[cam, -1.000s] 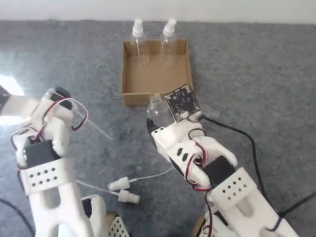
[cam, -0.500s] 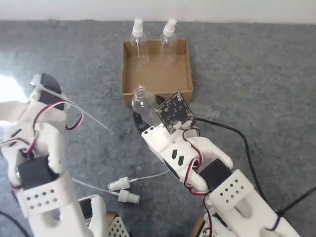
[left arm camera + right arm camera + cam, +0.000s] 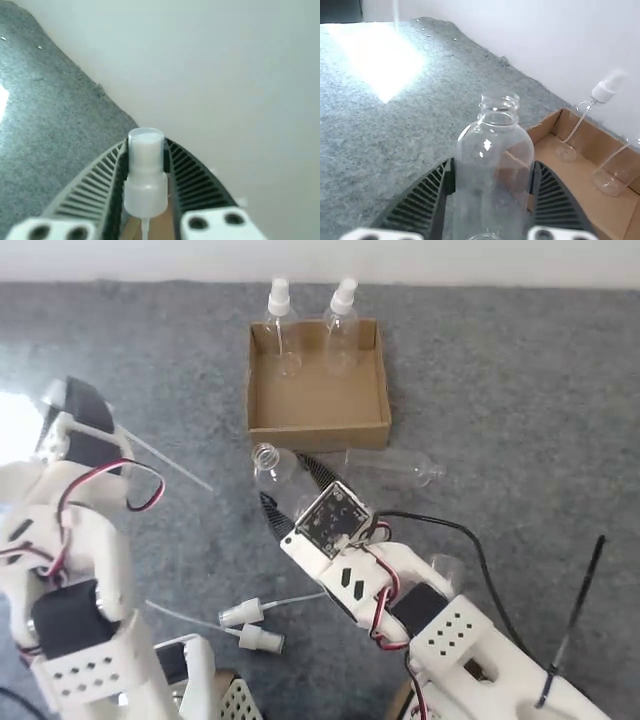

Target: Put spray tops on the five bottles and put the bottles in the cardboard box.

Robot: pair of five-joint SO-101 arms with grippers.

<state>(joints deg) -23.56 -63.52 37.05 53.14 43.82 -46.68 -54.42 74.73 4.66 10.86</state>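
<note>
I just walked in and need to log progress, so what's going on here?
The left gripper is shut on a spray top. The right gripper is shut on an uncapped bottle just in front of the cardboard box. Two capped bottles stand in the box; another bare bottle lies beside it, and two loose spray tops lie on the table.

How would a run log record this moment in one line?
left gripper shut on spray top | right gripper shut on uncapped bottle | cardboard box holds two capped bottles
</note>
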